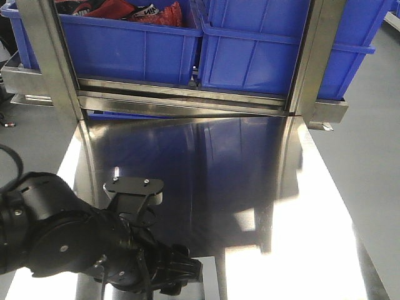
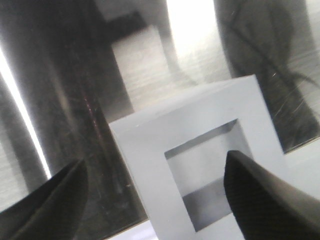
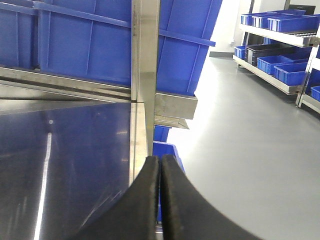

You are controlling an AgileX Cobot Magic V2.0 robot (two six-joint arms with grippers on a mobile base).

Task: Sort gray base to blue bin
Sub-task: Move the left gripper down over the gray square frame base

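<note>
Gray base [image 2: 150,135] beneath left tool [image 2: 154,165], fingers spread, one over recess

Glare streaks the steel table [image 1: 325,206]; left-wrist view blurred.

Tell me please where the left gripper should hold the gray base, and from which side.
Probably its thick wall beside the recess, from above: the gray base lies recess-up, and the open left gripper straddles that wall, one finger over the recess.
</note>
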